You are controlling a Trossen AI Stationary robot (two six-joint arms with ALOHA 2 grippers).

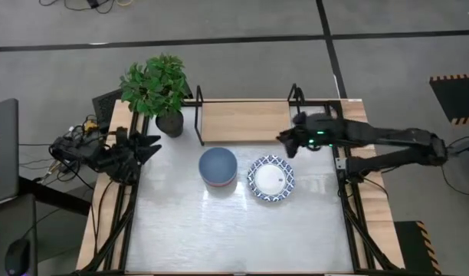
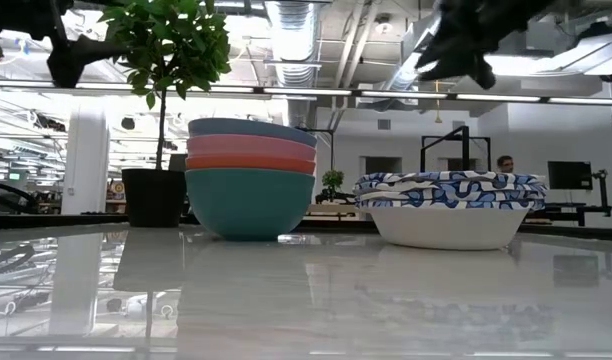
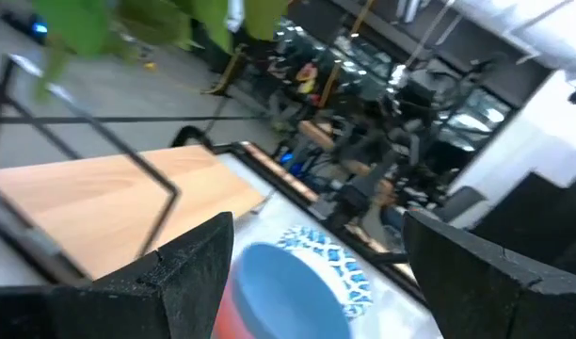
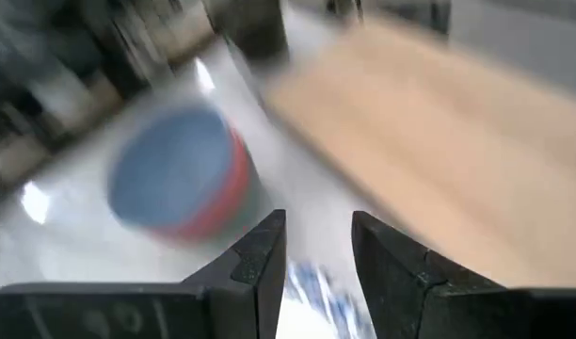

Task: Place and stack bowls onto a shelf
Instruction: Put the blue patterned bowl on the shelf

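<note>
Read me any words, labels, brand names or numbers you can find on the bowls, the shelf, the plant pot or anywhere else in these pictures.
None can be read.
Stacked bowls: plain blue, pink, red and teal, no lettering.
White bowls: only a blue pattern on the rim, no text.
Shelf: bare wooden plank.
Plant pot: plain and dark.
Room behind the table in the low view: any signs are too small to read.

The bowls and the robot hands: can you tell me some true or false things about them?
1. The colored bowls are stacked on the table. True.
2. The shelf holds three bowls. False: its plank is bare.
3. The right hand grips a bowl. False: it is open, holding nothing, above the table near the shelf.
4. The white bowls with blue rims sit beside the colored stack. True.
5. The plant stands in a bowl. False: it is in a dark pot.
</note>
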